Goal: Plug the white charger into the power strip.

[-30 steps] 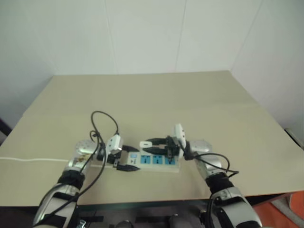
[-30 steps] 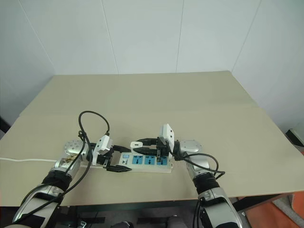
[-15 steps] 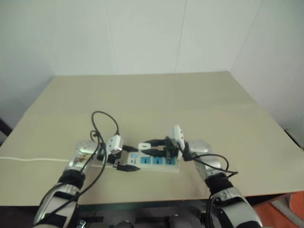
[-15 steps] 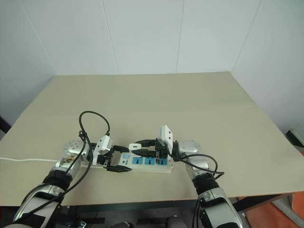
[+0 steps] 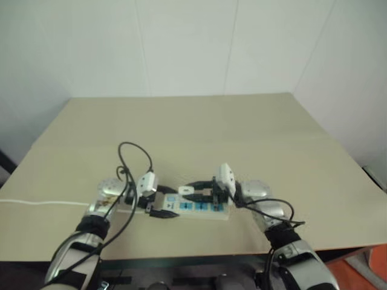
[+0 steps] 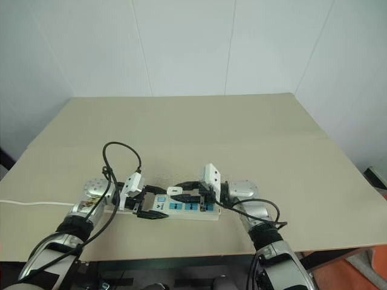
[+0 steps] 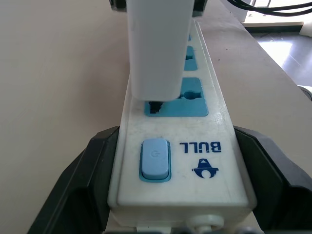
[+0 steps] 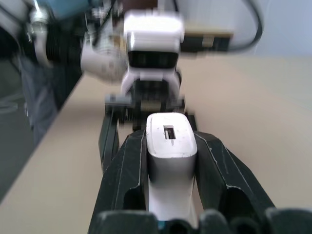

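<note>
left gripper (image 7: pixel 170 161) clamps switch end of power strip (image 6: pixel 181 208); right gripper (image 8: pixel 168 146) pinches white charger (image 7: pixel 156 48), prongs at first socket. thin cord (image 6: pixel 30 203) trails behind left gripper on table (image 6: pixel 242 139).

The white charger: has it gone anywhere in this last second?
The right gripper has brought the white charger down; its prongs now sit at the power strip's socket nearest the switch. The left gripper stays clamped on the strip's switch end.
</note>
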You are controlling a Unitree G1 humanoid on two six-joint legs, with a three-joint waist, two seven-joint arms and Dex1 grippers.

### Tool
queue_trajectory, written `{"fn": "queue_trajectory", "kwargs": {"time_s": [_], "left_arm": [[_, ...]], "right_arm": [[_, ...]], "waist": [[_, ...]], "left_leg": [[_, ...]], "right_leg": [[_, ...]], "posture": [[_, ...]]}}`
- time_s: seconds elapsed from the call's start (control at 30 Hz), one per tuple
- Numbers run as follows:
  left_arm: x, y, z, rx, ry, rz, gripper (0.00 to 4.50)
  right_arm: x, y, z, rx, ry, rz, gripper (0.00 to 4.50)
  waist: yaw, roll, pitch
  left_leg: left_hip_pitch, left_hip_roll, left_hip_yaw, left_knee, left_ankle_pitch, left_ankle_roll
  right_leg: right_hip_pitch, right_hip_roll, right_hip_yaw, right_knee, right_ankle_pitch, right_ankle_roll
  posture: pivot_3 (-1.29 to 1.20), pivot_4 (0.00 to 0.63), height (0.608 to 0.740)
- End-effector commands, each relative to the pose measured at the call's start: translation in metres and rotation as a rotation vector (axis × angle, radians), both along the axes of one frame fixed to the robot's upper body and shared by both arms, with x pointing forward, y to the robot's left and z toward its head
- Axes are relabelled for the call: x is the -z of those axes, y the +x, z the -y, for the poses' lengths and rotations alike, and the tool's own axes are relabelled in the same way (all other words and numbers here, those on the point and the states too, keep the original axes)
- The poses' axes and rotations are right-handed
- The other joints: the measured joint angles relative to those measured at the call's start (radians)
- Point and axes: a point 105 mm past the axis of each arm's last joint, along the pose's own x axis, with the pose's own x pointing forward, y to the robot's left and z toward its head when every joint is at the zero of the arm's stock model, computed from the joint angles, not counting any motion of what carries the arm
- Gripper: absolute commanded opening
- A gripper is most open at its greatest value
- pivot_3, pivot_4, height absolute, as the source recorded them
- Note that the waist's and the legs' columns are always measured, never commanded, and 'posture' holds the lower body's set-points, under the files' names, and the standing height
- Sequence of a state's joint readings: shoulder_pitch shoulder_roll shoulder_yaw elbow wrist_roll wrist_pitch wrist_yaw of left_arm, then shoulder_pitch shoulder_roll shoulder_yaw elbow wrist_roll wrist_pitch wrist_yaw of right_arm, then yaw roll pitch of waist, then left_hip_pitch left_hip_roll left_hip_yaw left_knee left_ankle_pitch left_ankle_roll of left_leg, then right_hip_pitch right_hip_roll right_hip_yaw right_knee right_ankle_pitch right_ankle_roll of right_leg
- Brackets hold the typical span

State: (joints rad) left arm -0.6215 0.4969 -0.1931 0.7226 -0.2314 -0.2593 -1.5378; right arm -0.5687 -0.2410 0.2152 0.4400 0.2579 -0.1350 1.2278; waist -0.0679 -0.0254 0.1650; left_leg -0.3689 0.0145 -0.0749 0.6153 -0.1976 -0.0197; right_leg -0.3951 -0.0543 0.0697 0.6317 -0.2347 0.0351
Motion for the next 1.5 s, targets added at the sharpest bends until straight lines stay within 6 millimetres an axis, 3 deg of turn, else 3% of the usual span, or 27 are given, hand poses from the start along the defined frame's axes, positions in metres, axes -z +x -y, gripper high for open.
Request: {"fn": "queue_trajectory", "kwargs": {"time_s": [0.03,0.37,0.83,1.2,1.5], "left_arm": [[0.024,-0.007,-0.011,-0.02,0.094,-0.077,3.27],[0.025,-0.007,-0.009,-0.01,0.09,-0.074,3.27],[0.027,-0.011,-0.009,-0.013,0.081,-0.08,3.27],[0.03,-0.014,-0.013,-0.031,0.08,-0.082,3.27],[0.03,-0.013,-0.011,-0.039,0.072,-0.076,3.27]], "right_arm": [[0.021,0.001,0.015,0.043,-0.086,-0.051,1.11],[0.023,-0.002,0.006,0.03,-0.095,-0.036,1.11],[0.065,0.01,0.015,0.067,-0.199,-0.212,1.11],[0.065,0.006,0.011,0.02,-0.148,-0.176,1.11],[0.039,0.006,0.016,-0.02,-0.083,-0.052,4.16]], "waist": [[0.0,0.0,0.0],[0.001,0.0,0.0],[-0.004,-0.001,-0.01],[-0.008,-0.003,-0.023],[-0.003,-0.003,-0.023]], "left_leg": [[0.001,0.0,0.0,0.0,0.0,0.0],[0.001,0.0,0.0,0.0,0.0,0.0],[0.014,0.001,0.0,-0.003,0.0,0.0],[0.015,0.002,0.0,-0.005,0.0,0.0],[0.013,0.002,0.0,-0.006,0.0,0.0]], "right_leg": [[0.001,0.0,0.0,-0.001,0.0,0.0],[0.001,0.0,0.0,-0.001,0.0,0.0],[0.011,0.0,0.0,0.0,-0.004,-0.007],[0.011,0.001,0.001,0.0,-0.005,-0.008],[0.009,0.001,0.0,0.0,-0.005,-0.008]], "posture": [[0.0,0.15,0.74],[0.0,0.15,0.74],[0.0,0.15,0.74],[0.0,0.15,0.74],[0.0,0.15,0.74]]}}
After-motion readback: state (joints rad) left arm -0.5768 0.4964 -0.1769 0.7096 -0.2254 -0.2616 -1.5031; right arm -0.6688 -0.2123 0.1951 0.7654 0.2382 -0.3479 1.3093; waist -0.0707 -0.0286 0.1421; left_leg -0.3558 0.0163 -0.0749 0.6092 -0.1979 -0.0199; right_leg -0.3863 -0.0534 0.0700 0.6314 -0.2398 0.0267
